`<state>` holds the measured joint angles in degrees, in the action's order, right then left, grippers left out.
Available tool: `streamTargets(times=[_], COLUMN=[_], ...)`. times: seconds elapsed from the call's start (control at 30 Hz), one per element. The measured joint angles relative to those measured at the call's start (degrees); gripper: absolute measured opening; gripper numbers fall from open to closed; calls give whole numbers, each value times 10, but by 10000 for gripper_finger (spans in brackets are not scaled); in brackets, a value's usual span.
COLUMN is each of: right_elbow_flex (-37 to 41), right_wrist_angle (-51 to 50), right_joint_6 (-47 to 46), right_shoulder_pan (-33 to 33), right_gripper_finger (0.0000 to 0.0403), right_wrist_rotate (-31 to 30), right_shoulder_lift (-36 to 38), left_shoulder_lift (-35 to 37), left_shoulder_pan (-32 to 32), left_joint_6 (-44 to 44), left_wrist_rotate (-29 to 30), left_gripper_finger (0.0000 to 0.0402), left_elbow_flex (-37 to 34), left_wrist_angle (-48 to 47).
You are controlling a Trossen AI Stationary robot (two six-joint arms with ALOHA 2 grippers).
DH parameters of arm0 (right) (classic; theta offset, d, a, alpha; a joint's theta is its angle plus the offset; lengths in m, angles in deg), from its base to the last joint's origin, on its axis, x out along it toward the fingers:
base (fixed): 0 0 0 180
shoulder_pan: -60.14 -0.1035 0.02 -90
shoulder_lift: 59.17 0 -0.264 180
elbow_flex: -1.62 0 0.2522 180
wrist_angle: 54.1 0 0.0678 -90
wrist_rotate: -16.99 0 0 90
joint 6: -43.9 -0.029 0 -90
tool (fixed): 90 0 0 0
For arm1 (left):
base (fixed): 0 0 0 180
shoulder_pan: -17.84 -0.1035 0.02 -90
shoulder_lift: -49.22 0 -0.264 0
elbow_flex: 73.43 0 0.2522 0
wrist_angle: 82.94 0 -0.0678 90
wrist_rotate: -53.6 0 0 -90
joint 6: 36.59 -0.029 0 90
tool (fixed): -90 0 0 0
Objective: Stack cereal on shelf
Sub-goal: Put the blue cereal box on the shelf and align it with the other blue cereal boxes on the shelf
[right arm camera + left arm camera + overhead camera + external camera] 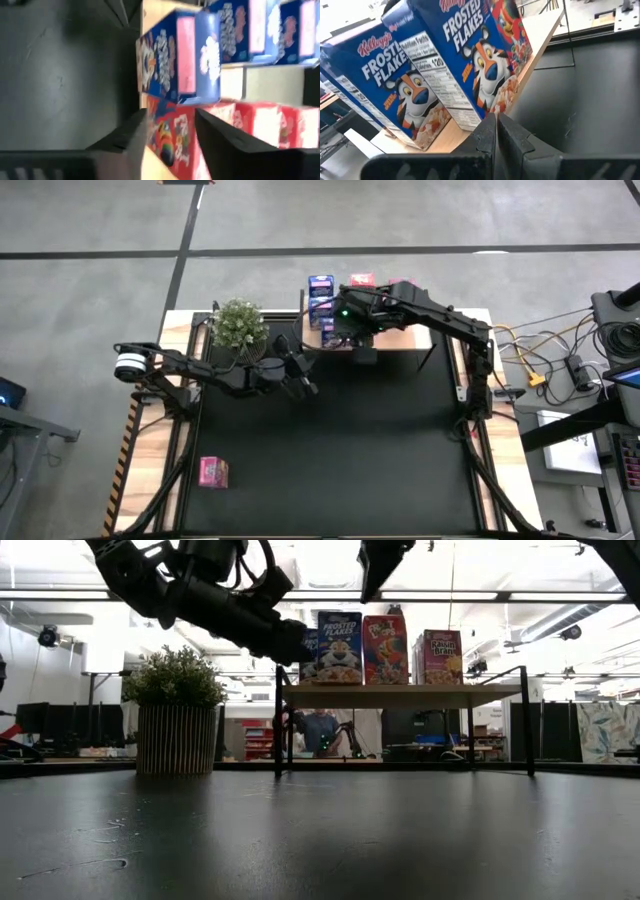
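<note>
The shelf (410, 338) stands at the table's far edge, its pale board (400, 695) on thin black posts. Upright on it are blue Frosted Flakes boxes (339, 645), red Froot Loops boxes (385, 648) and a pink box (441, 655). My left gripper (298, 365) is shut, its tips (496, 122) right before the lower corner of a blue box (475, 55) at the shelf's left end. My right gripper (375, 570) hovers open above a red box (172, 132), one finger to each side. Another pink box (213, 472) lies on the table near its left front corner. My left gripper's shut fingertips (490, 125) come level from the table's near side at the bottom front corner (487, 111) of the nearest blue box, which stands on the shelf board (540, 45). I cannot tell whether they touch it.
A green potted plant (238, 323) stands left of the shelf, close to my left arm. More blue boxes (395, 85) stand in rows behind the front one. The black tabletop (340, 450) spreads in front of the shelf. A person shows in the room behind (318, 730).
</note>
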<state>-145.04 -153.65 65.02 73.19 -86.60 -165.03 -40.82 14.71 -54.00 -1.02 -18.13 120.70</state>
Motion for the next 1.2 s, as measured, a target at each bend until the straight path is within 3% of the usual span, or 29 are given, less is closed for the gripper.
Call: streamTargets(times=[0.23, 1.2], right_elbow_flex=[13, 43], right_wrist_angle=[1, 138], right_joint_6=[17, 50], right_shoulder_pan=[4, 15], right_gripper_finger=[22, 8], right_wrist_rotate=[-2, 0], right_shoulder_lift=[-5, -14], left_shoulder_lift=[22, 40], left_shoulder_pan=[7, 17], left_joint_6=[-10, -11], left_wrist_rotate=[0, 0], left_gripper_finger=[0, 0], left_elbow_flex=[-1, -8], left_wrist_angle=[-1, -3])
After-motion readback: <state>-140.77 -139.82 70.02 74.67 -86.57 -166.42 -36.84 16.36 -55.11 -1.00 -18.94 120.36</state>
